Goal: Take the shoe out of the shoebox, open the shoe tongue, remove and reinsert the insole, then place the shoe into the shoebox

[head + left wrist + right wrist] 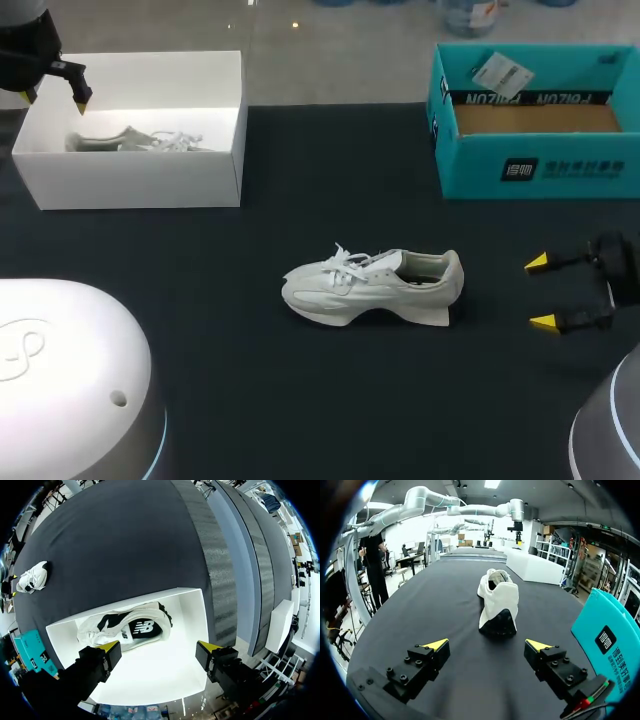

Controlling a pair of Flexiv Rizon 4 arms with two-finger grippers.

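Observation:
A white sneaker (375, 285) lies on its sole in the middle of the black table, toe toward the left. My right gripper (540, 292) stands open just off its heel, a short gap away; in the right wrist view the sneaker (497, 600) is straight ahead of the open gripper (487, 645), heel nearest. My left gripper (55, 100) hangs open over the far left corner of a white shoebox (140, 180). Inside lies a second white shoe (125, 627), below the open left gripper (160, 647).
A teal open box (540, 170) (610, 640) with a brown cardboard floor and a paper tag stands at the back right, also beside the right gripper. The white shoebox (535, 567) shows beyond the sneaker. Bare black table surrounds the sneaker.

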